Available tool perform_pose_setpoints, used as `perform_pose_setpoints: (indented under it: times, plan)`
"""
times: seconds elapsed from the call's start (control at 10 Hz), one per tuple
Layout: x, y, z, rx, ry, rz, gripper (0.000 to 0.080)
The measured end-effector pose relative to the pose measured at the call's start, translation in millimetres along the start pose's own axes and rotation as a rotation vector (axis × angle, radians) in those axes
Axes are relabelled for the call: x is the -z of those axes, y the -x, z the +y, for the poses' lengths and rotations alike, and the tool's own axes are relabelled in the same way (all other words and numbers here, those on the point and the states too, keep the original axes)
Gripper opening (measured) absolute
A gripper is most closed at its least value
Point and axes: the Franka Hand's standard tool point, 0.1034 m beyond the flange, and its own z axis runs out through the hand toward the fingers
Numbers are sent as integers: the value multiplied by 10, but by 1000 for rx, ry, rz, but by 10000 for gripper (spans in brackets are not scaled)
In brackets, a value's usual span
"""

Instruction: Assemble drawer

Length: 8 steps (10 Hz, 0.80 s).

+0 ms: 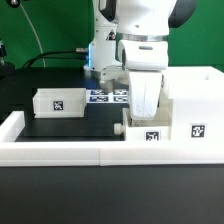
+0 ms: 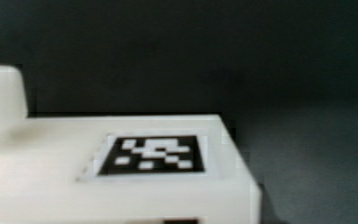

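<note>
Piece count: three white drawer pieces, namely one box shell (image 1: 190,103) and two trays.
Box shell: stands on the counter (image 1: 40,80) at the exterior view's right, with one square tag (image 1: 197,130) on its front.
Near tray (image 1: 150,134): just beside the box shell, on the exterior view's left of it. It shows one tag facing the camera.
Far tray (image 1: 58,102): well apart from the box shell, toward the exterior view's left. It also shows one tag.
Fingers (image 1: 146,112): one pair, hanging from the single arm (image 1: 140,25) directly over the near tray and close beside the box shell. Their tips are hidden, so I cannot tell whether they are open or closed.
Wrist view: a blurred close-up of a white surface bearing one tag (image 2: 153,153). I cannot tell which piece it is.
Rail (image 1: 60,150): one long, low rail in front of the box shell and both trays.
Marker board (image 1: 108,96): one, lying flat behind the near tray, between the far tray and the box shell.
</note>
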Motion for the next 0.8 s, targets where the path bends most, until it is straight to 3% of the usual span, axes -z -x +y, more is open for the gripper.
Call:
perform_pose_setpoints:
  times: [0.4, 0.6, 0.7, 0.8]
  plan:
    - [0, 11, -3, -3, 0, 0, 49]
    - [90, 14, 11, -13, 8, -1, 409]
    - [168, 24, 33, -14, 14, -3, 409]
    - [264, 41, 53, -16, 16, -8, 546]
